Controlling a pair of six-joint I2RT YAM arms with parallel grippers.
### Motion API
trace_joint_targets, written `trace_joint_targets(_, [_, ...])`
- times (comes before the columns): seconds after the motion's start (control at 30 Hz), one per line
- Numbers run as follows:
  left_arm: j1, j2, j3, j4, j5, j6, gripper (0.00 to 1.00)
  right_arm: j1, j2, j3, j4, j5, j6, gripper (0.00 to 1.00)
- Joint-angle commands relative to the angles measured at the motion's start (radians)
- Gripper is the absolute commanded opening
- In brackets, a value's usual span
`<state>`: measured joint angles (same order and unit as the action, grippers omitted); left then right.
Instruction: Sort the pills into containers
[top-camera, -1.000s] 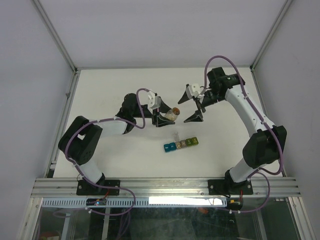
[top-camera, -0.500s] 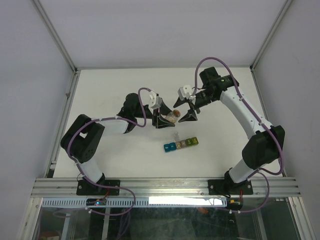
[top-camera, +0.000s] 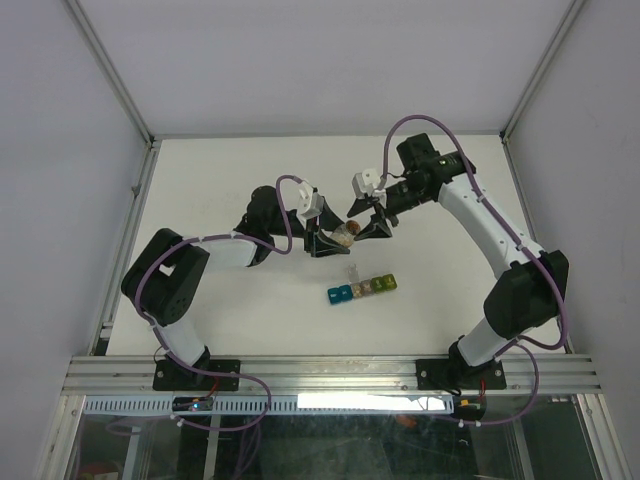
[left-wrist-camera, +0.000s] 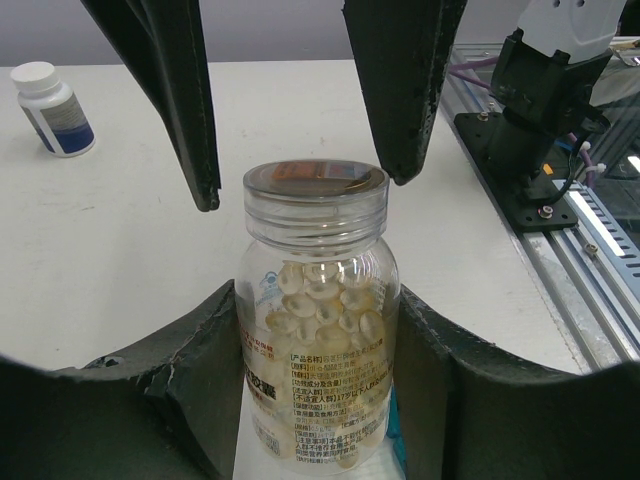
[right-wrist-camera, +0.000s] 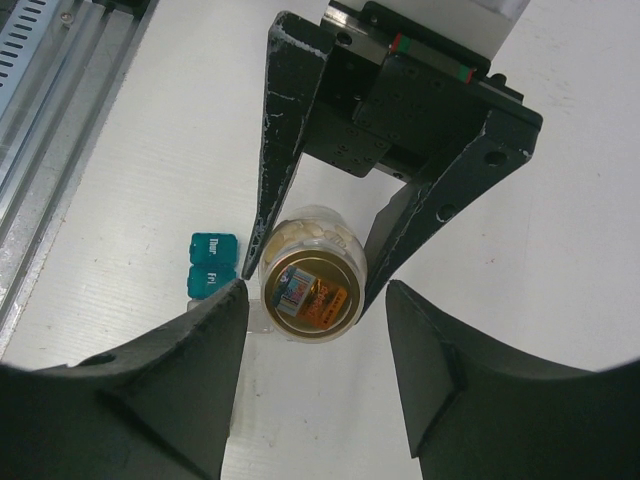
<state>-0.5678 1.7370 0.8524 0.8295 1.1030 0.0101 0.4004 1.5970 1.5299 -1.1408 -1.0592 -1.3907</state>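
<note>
Since a second ago the right gripper (top-camera: 366, 222) has moved just a little closer to the left one, and its jaws have drawn in from wide to about halfway.

Nearest the arm bases lie the containers (top-camera: 362, 288), a strip of coloured cells flat on the table, its long axis running left to right. They sit just near of the grippers and touch neither one.

Just beyond them the left gripper (top-camera: 328, 238) is clamped on the body of a clear bottle (left-wrist-camera: 318, 330). The pills (left-wrist-camera: 320, 300) are inside it, pale and heaped behind the label. The bottle's long axis runs from the left gripper's palm out toward the right arm, with the cap (left-wrist-camera: 315, 180) leading.

Farther still, the right gripper faces that cap end-on, one finger on either side of the rim. A small gap shows on each side, so it grips nothing yet. A straight squeeze should seat it for unscrewing.
</note>
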Motion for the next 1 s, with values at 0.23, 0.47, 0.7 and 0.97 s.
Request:
trace_joint_targets(0.23, [0.003, -0.002, 0.029, 0.064, 0.029, -0.012, 0.0, 0.024, -0.017, -0.009, 0.051, 0.017, 0.053, 0.48])
trace_joint_targets(0.47, [0.004, -0.031, -0.037, 0.184, -0.059, -0.021, 0.0, 0.023, -0.031, -0.054, 0.17, 0.053, 0.243, 0.38])
trace_joint_targets(0.7, [0.001, -0.079, -0.165, 0.431, -0.35, -0.042, 0.0, 0.044, -0.074, -0.174, 0.521, 0.317, 0.852, 0.33])
trace_joint_targets(0.97, [-0.055, -0.107, -0.163, 0.324, -0.614, 0.066, 0.0, 0.056, -0.044, -0.171, 0.58, 0.427, 1.173, 0.44])
